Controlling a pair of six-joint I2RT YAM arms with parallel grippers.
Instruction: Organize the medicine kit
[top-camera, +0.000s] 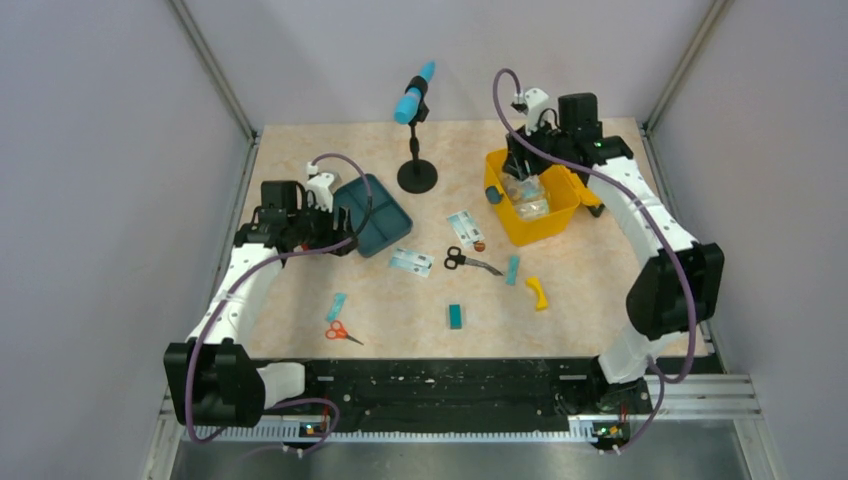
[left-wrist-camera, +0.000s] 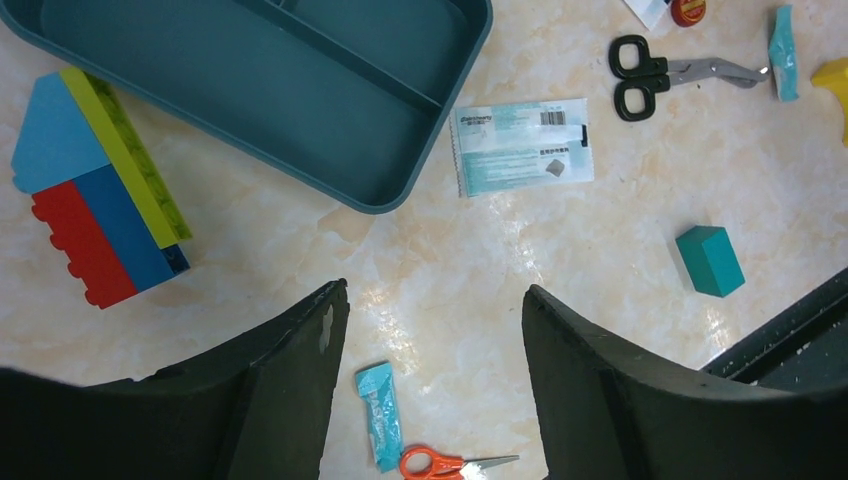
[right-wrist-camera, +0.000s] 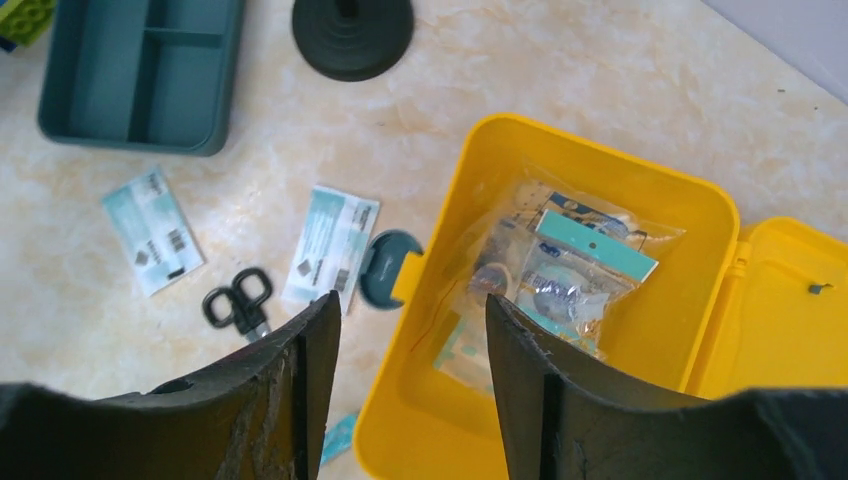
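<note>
The medicine kit (top-camera: 540, 222) is in two parts. Its yellow box (right-wrist-camera: 600, 170) stands on the counter (top-camera: 600, 300) in the upper right of the top view. The lid (right-wrist-camera: 790, 300) is swung open toward the right edge of the right wrist view. Clear bags of supplies (right-wrist-camera: 560, 270) lie inside the box. The kit's dark teal divided tray (top-camera: 372, 213) lies flat on the counter left of centre, well apart from the box.

The right claw (right-wrist-camera: 410, 310) hangs over the box's wall on the side with the teal latch (right-wrist-camera: 385, 265). Its jaws are spread and nothing is between them. The left claw (left-wrist-camera: 435, 300) hovers over bare counter just beside a corner of the tray, wide and holding nothing.

Loose things lie on the counter:
- Two paper sachets (top-camera: 411, 262) (top-camera: 466, 228).
- Black-handled scissors (top-camera: 462, 260), with a thin teal packet (top-camera: 513, 270) beside their tip.
- A small yellow curved piece (top-camera: 538, 292).
- A teal block (top-camera: 455, 316), nearer the bottom of the frame.
- Orange-handled scissors (top-camera: 340, 331), with another teal packet (top-camera: 336, 306) just beside them.

A stack of coloured toy bricks (left-wrist-camera: 95, 200) sits beside the tray at the left of the left wrist view. A black stand with a blue tip (top-camera: 417, 120) rises at the top centre of the top view.
</note>
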